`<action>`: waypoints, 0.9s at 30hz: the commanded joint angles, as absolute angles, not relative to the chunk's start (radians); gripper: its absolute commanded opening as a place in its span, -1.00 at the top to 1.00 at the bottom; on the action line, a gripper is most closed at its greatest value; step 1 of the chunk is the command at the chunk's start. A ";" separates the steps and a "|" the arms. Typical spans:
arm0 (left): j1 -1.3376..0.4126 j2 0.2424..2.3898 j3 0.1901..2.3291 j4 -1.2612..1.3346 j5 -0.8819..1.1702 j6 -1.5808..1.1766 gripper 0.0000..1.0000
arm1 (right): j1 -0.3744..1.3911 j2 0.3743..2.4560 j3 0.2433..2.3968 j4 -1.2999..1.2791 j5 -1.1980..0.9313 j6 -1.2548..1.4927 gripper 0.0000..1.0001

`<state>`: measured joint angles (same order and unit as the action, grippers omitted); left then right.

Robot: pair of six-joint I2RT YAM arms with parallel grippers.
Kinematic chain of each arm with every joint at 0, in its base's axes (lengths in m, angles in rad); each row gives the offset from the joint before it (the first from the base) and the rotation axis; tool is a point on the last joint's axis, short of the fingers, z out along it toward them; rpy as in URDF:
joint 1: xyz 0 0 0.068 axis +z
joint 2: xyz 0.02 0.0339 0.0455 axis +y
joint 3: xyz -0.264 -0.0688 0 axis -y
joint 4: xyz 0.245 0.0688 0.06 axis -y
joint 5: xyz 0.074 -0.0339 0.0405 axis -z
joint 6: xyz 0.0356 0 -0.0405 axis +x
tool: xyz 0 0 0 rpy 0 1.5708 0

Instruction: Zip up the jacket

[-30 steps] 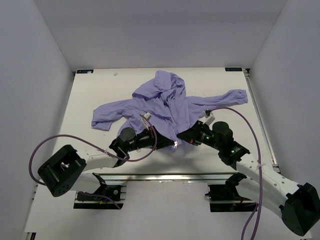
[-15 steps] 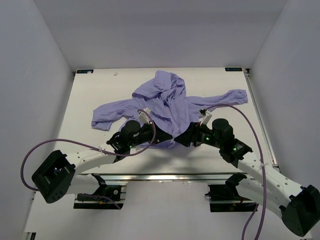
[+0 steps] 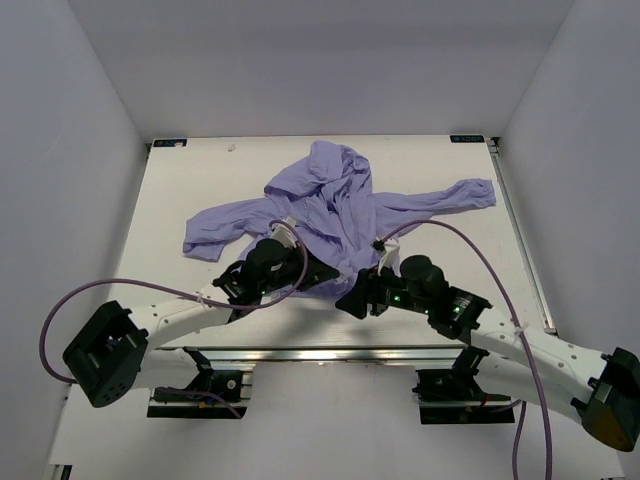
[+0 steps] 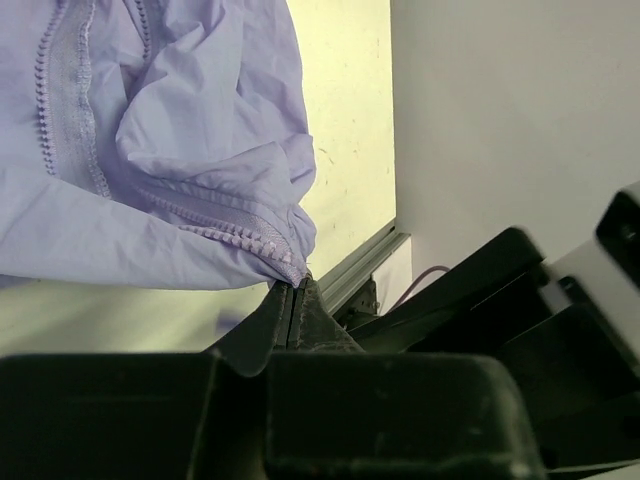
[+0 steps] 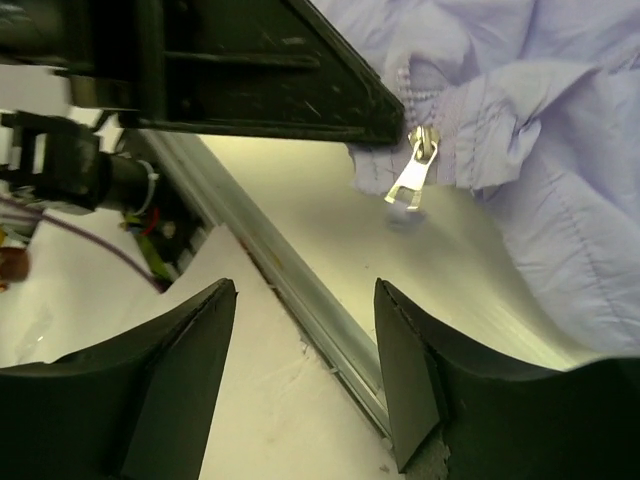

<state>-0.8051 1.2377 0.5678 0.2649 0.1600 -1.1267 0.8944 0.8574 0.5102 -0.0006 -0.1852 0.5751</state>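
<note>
Got the lavender jacket (image 3: 335, 205) lying crumpled mid-desk (image 3: 190, 170), hood toward the far wall, sleeves flung out to both sides, bottom hem toward the arms. Can see the left end effector (image 4: 292, 298) clamped tight on the jacket's bottom corner, right at the end of a row of zipper teeth, with the fabric there drawn into a little peak near the front edge. Switching to the right wrist view: right end effector (image 5: 300, 340) spread wide, holding nothing, hovering low in front of the silver zipper pull (image 5: 412, 172). Clearly apart from it, no contact. Worth noting the pull dangling off the hem just beside the left arm's black finger. Also spotting the metal rail (image 5: 290, 280) along the desk's near edge, right between the open fingers in that view.
</note>
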 commanded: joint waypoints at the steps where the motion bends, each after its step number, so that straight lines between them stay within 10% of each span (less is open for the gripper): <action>1: -0.807 1.203 0.606 0.229 0.114 -1.157 1.00 | 0.972 0.896 0.522 0.089 0.039 0.630 -0.24; 11: -0.807 1.184 0.601 0.221 0.092 -1.175 1.00 | 1.160 0.991 0.540 0.068 0.495 0.790 -0.16; 27: -0.808 1.169 0.601 0.215 0.106 -1.161 1.00 | 1.160 1.015 0.494 0.120 0.506 0.765 -0.01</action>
<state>-0.8062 1.2057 0.5716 0.2287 0.1123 -1.1690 1.1542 0.9817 0.4713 0.0578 0.4614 0.7448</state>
